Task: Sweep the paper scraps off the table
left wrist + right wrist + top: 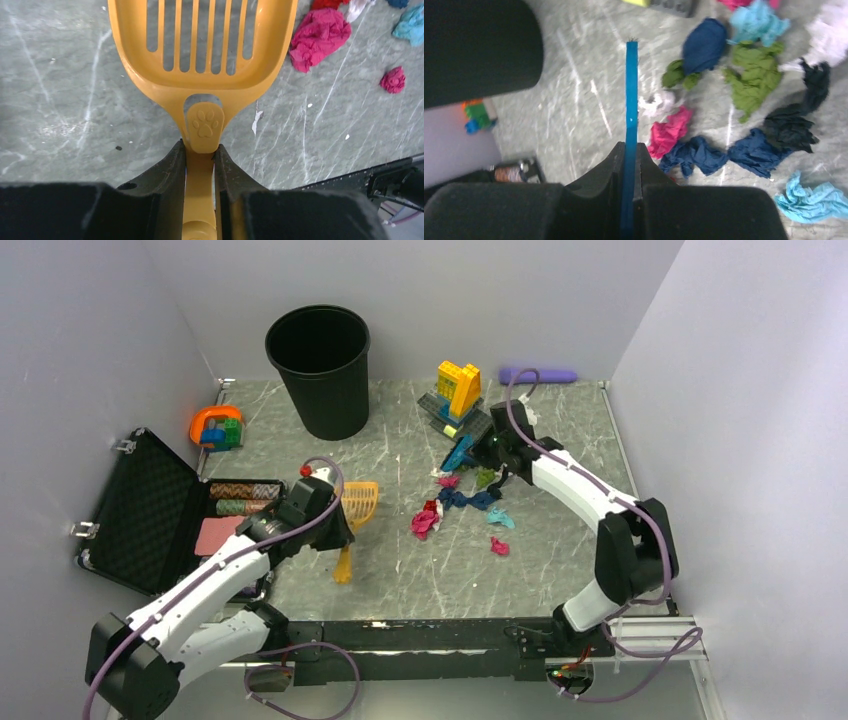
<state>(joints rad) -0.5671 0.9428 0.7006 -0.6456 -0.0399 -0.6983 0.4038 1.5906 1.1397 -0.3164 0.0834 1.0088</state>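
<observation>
The paper scraps (468,500) lie in a loose cluster right of centre on the table (400,570), in magenta, navy, teal, green and white. My left gripper (338,530) is shut on the handle of the orange slotted scoop (360,502), whose blade is held above the table left of the scraps. In the left wrist view the gripper (200,150) holds the scoop (202,45), with magenta scraps (320,37) ahead to the right. My right gripper (482,452) is shut on a thin blue tool (458,454), just behind the scraps. In the right wrist view the gripper (630,150) holds the tool (631,100) edge-on, left of the scraps (724,90).
A black bin (318,370) stands at the back. An open black case (150,510) lies at the left. A yellow-and-blue brick build (458,390) stands behind the right gripper. An orange toy (217,427) is at back left, a purple object (538,374) by the back wall.
</observation>
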